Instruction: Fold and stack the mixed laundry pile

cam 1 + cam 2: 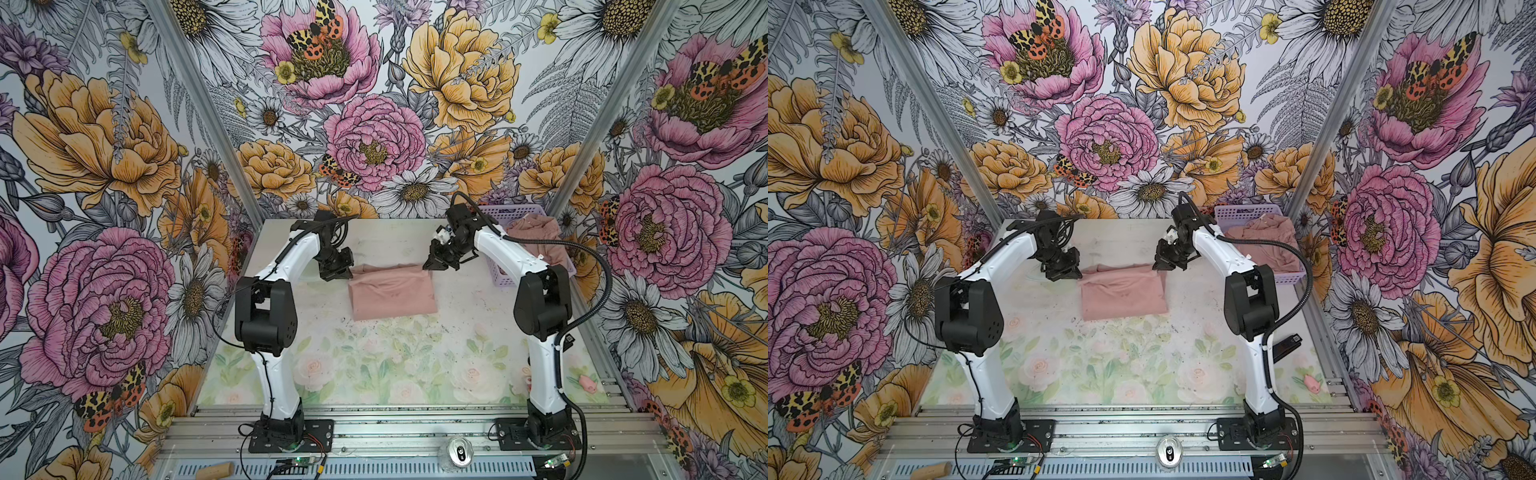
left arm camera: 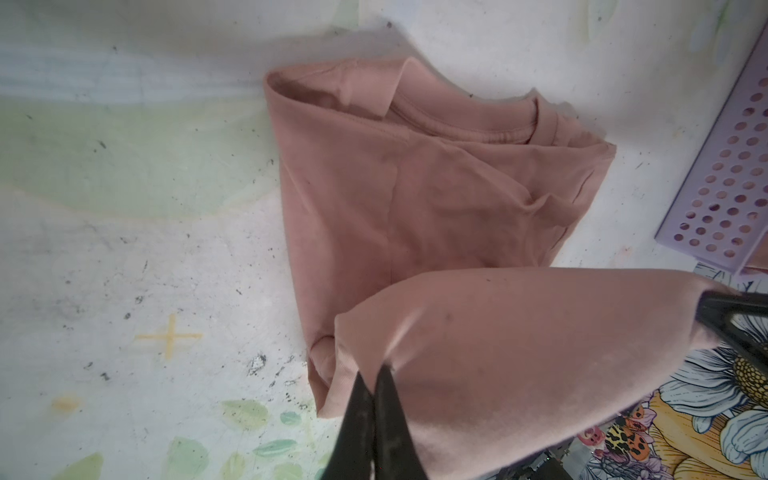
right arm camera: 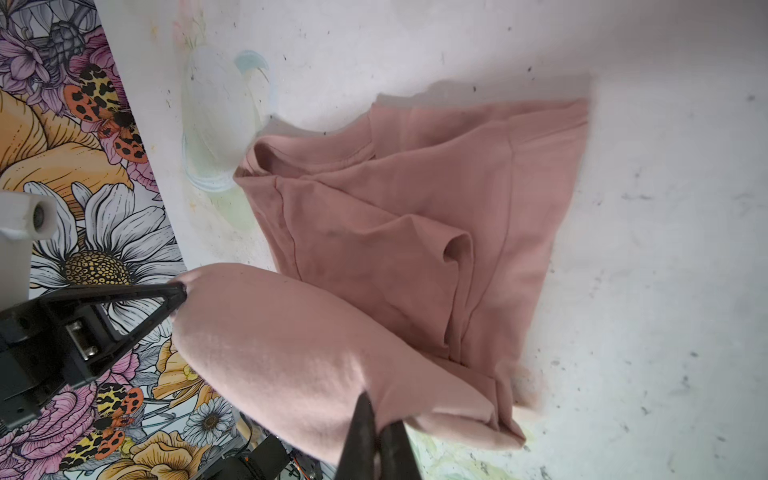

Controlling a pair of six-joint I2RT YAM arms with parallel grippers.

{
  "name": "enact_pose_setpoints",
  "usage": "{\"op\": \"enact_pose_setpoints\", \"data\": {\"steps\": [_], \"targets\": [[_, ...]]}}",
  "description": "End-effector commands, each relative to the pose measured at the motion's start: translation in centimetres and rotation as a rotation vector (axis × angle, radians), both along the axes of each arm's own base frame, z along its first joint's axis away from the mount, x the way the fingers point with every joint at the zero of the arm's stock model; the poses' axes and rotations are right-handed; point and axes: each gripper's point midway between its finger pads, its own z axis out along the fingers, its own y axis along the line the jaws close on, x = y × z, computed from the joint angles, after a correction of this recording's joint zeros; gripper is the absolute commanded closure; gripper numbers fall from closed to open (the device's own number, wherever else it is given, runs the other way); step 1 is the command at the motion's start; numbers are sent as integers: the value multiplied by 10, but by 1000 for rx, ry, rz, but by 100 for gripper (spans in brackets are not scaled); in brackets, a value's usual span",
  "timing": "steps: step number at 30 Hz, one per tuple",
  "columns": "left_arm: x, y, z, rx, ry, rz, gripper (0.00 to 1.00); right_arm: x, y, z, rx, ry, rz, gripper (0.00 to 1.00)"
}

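A dusty-pink T-shirt [image 1: 392, 293] [image 1: 1123, 293] lies partly folded at the middle of the table, collar towards the back. Its near edge is lifted into a taut band between both grippers. My left gripper [image 1: 338, 274] [image 2: 374, 374] is shut on the left end of that lifted edge. Over the other end my right gripper [image 1: 430, 264] [image 3: 376, 411] is shut too. The folded body [image 2: 415, 199] [image 3: 415, 232] stays flat on the table below. More pink garments [image 1: 536, 232] fill the basket at the back right. No print, text or shorts can be seen.
The lavender perforated basket [image 1: 505, 274] [image 2: 723, 178] stands at the back right, close to the right arm. A small pink object [image 1: 588, 384] sits at the front right, a black device [image 1: 1287, 345] beside the right arm.
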Motion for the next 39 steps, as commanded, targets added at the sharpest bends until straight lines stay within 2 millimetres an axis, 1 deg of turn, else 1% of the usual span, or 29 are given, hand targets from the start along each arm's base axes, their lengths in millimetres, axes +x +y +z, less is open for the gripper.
{"op": "enact_pose_setpoints", "data": {"steps": [1, 5, 8, 9, 10, 12, 13, 14, 16, 17, 19, 21, 24, 26, 28, 30, 32, 35, 39], "targets": [[14, 3, -2, -5, -24, -20, 100, 15, -1, -9, -7, -20, 13, 100], [26, 4, -12, 12, -28, -23, 100, 28, -2, -21, -11, -21, 8, 100], [34, 6, -20, 27, -23, -17, 100, 35, 0, -25, -5, -24, 7, 100], [36, 8, -21, 34, -24, -9, 98, 37, 0, -25, -1, -27, 8, 100], [38, 11, -21, 42, -26, -2, 87, 40, 0, -25, 1, -29, 4, 92], [42, 17, -20, 62, -35, 19, 70, 45, -2, -20, -5, -52, -2, 80], [44, 20, -15, 70, -48, 30, 59, 49, -4, -16, -10, -70, -7, 74], [46, 22, -11, 79, -60, 40, 50, 51, -6, -10, -16, -89, -11, 69], [48, 28, -1, 99, -86, 60, 37, 54, -11, -1, -29, -117, -19, 65], [49, 30, 5, 108, -98, 69, 33, 53, -13, 3, -34, -125, -20, 64], [48, 31, 15, 116, -120, 81, 31, 47, -14, 9, -39, -131, -20, 64], [44, 28, 22, 119, -135, 79, 30, 38, -14, 13, -51, -134, -9, 63], [35, 12, 23, 106, -133, 47, 29, 25, -4, 10, -50, -121, 23, 63], [29, -4, 16, 92, -123, 20, 30, 19, 7, 3, -45, -114, 51, 63], [29, -21, 8, 67, -118, 1, 29, 20, 16, -5, -45, -116, 67, 63], [33, -37, 2, 49, -130, -18, 30, 27, 22, -14, -47, -122, 72, 63], [40, -45, -6, 45, -132, -27, 30, 34, 26, -24, -54, -120, 75, 63], [51, -48, -24, 48, -121, -24, 30, 43, 28, -38, -75, -126, 80, 63], [58, -36, -49, 79, -97, 6, 30, 50, 28, -57, -99, -121, 84, 63]]}}
